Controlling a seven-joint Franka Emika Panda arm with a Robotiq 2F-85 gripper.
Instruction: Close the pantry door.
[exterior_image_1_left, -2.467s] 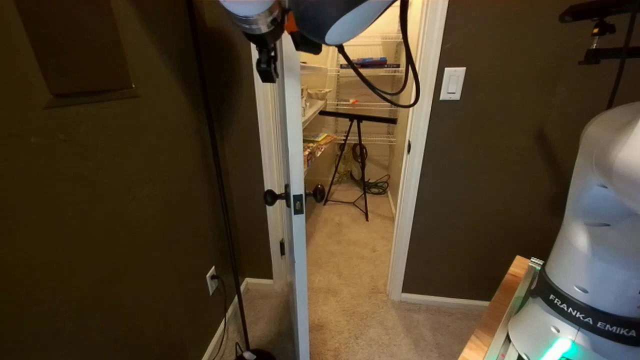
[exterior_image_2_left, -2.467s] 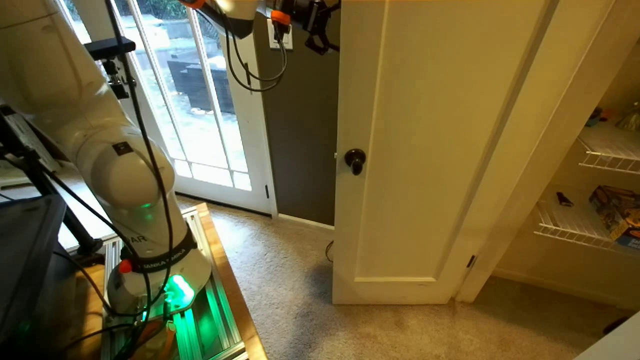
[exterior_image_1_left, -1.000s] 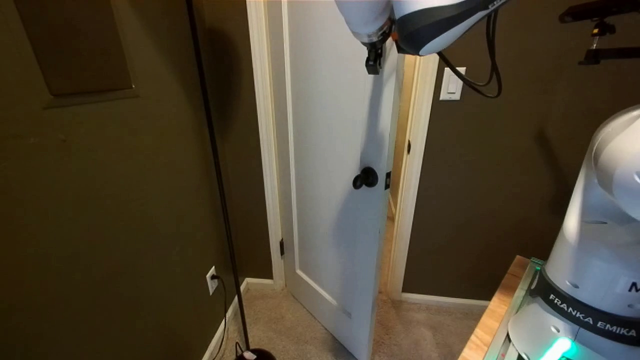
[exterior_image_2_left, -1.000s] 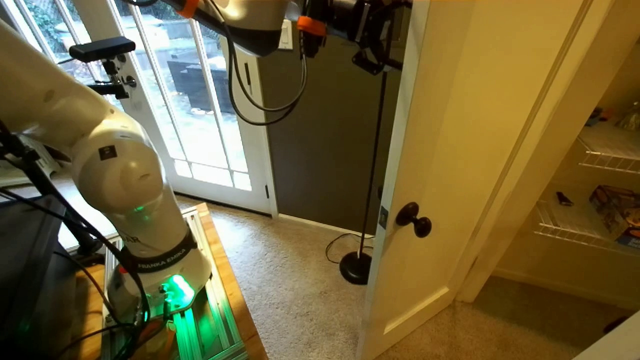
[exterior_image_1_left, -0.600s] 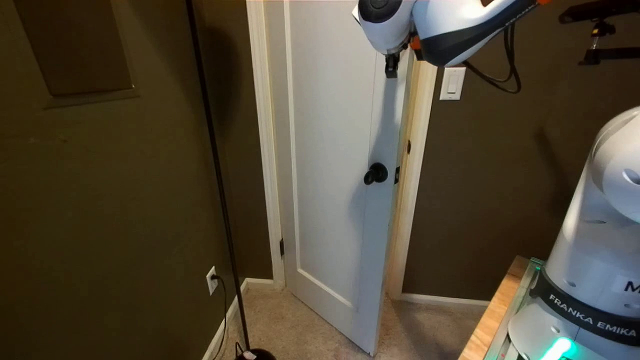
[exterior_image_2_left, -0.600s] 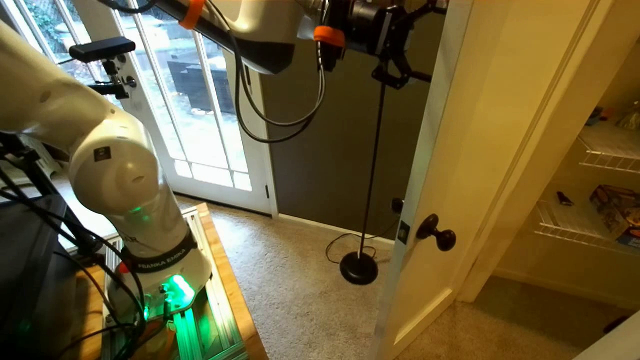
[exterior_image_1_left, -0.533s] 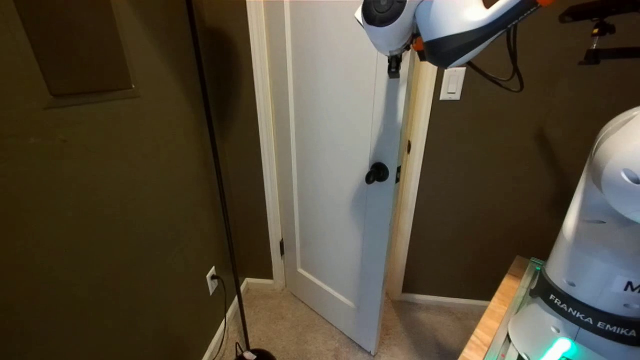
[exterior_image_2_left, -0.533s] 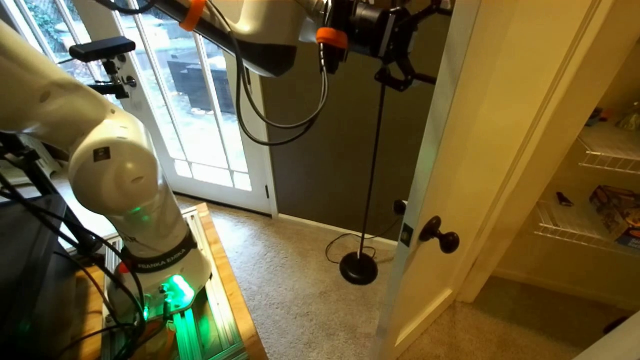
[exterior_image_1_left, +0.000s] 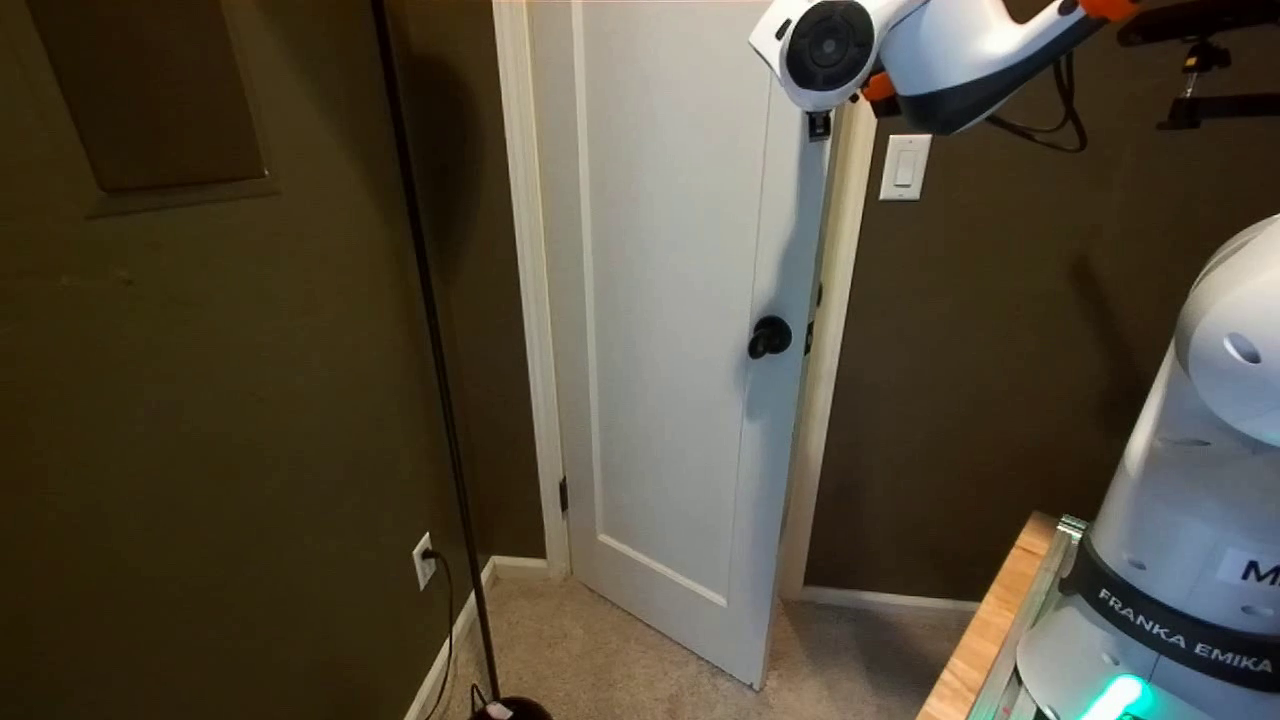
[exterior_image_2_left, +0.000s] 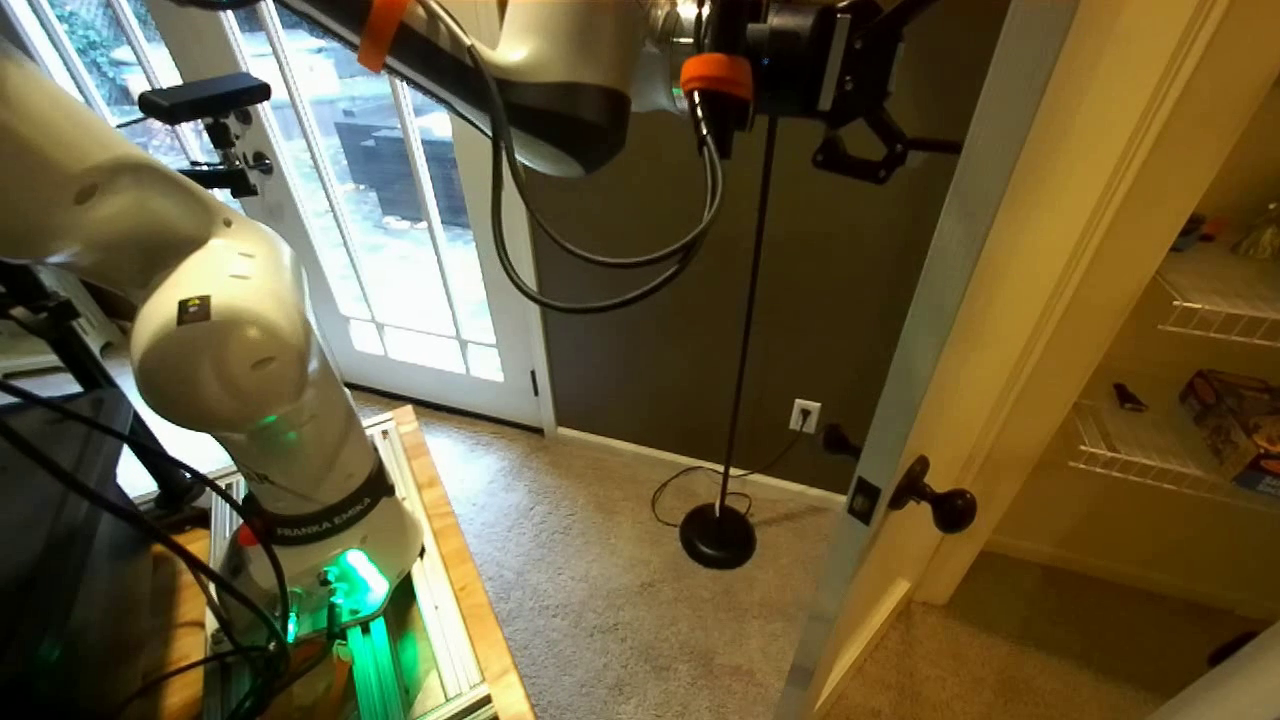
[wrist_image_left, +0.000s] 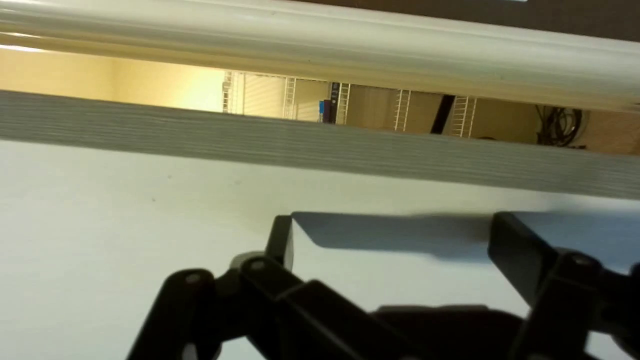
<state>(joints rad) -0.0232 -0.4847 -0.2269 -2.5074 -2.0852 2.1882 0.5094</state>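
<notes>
The pantry door (exterior_image_1_left: 670, 300) is a tall white panelled door, standing ajar, in both exterior views (exterior_image_2_left: 985, 300). Its dark round knob (exterior_image_1_left: 770, 337) and latch plate (exterior_image_2_left: 863, 500) are near the free edge. A narrow gap separates that edge from the door frame. My gripper (exterior_image_2_left: 930, 75) is open with nothing between its fingers, its tips at the door's outer face, well above the knob. In the wrist view the spread fingers (wrist_image_left: 392, 222) are over the white door surface (wrist_image_left: 100, 240), just below the door's edge; the left tip meets its shadow and appears to touch.
The white door frame (exterior_image_1_left: 845, 230) stands right beside the door edge, with a light switch (exterior_image_1_left: 905, 167) on the brown wall. A thin black floor lamp (exterior_image_2_left: 717, 535) stands near the wall corner. Wire shelves (exterior_image_2_left: 1150, 450) show inside the pantry. My base sits on a wooden table (exterior_image_1_left: 985, 630).
The door has swung from wide open to slightly ajar, its knob edge moving toward the frame. My arm has moved the same way, with the gripper staying at the door's face.
</notes>
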